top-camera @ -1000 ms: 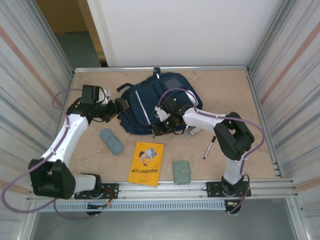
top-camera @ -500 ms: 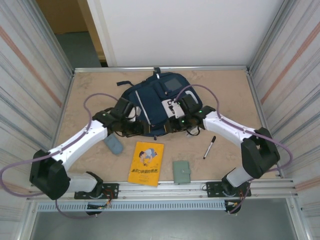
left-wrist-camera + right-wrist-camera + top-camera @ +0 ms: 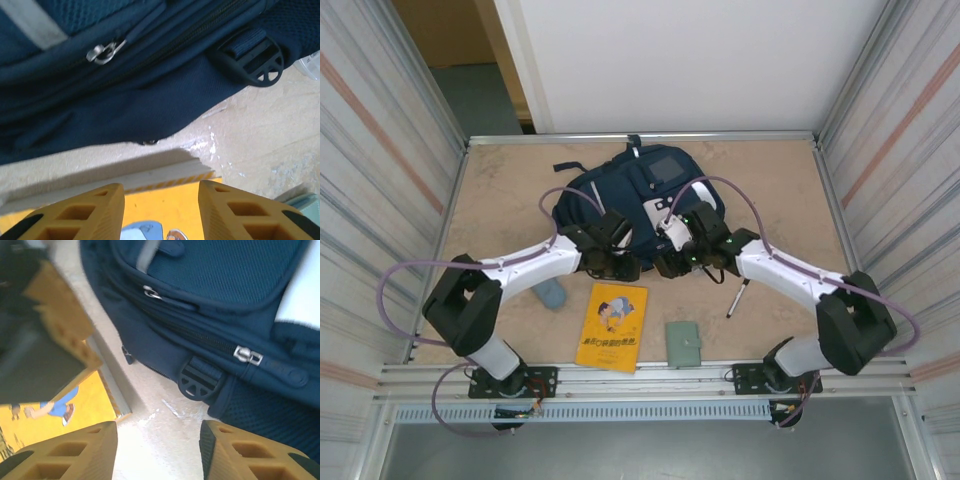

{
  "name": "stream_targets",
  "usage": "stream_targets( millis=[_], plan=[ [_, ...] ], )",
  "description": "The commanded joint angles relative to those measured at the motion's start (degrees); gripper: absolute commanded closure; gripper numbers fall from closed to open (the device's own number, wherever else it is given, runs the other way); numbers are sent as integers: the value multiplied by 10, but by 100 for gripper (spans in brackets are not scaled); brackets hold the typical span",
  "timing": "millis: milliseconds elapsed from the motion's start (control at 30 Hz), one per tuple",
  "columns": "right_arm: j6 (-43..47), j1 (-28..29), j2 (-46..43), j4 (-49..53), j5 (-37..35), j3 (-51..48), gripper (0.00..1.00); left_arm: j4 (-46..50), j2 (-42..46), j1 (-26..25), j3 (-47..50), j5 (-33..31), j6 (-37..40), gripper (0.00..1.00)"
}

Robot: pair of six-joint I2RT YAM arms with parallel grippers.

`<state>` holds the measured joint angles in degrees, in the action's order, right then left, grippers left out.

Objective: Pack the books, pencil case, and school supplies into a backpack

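Note:
The navy backpack (image 3: 620, 195) lies flat at mid-table, zips and a black buckle (image 3: 200, 379) along its near edge. Just in front of it lies the yellow book (image 3: 613, 327). My left gripper (image 3: 623, 268) hovers over the book's top edge (image 3: 175, 210), open, nothing between its fingers (image 3: 161, 187). My right gripper (image 3: 670, 268) is open too, over bare table (image 3: 159, 427) beside the buckle, with the book (image 3: 50, 425) to its left. The slate-blue pencil case (image 3: 552, 293) peeks out from under my left arm. The black marker (image 3: 737, 298) and grey-green booklet (image 3: 684, 343) lie to the right.
Metal walls close in the table on the left and right, with a rail along the near edge. The two grippers sit close together at the backpack's front edge; the left one's finger (image 3: 60, 315) shows in the right wrist view.
My left arm swung from the backpack's left side to its front edge, over the book, its jaws narrowing. My right gripper shifted slightly right along the bag's front and its jaws widened.

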<state>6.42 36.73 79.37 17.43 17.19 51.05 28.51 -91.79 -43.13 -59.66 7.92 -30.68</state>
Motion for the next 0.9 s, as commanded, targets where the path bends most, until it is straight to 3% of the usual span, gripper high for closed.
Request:
stream_targets(
  millis=[0,100,267,367,633,867],
  plan=[
    [202,-11,-45,-30,45,-5,51,-42,-13,0,-3,-23,48,57],
    [195,-44,-53,-29,84,17,52,-59,-29,0,2,-39,58,58],
    [213,-58,-56,0,99,33,51,-79,-47,-1,11,-10,54,59],
    [276,-56,-55,36,162,32,44,-79,-48,-2,22,-31,42,59],
    [284,-54,-71,31,155,25,47,-117,-28,-8,62,1,27,59],
    [392,-20,-25,105,104,47,47,-128,31,-7,108,-14,7,58]
  ],
)
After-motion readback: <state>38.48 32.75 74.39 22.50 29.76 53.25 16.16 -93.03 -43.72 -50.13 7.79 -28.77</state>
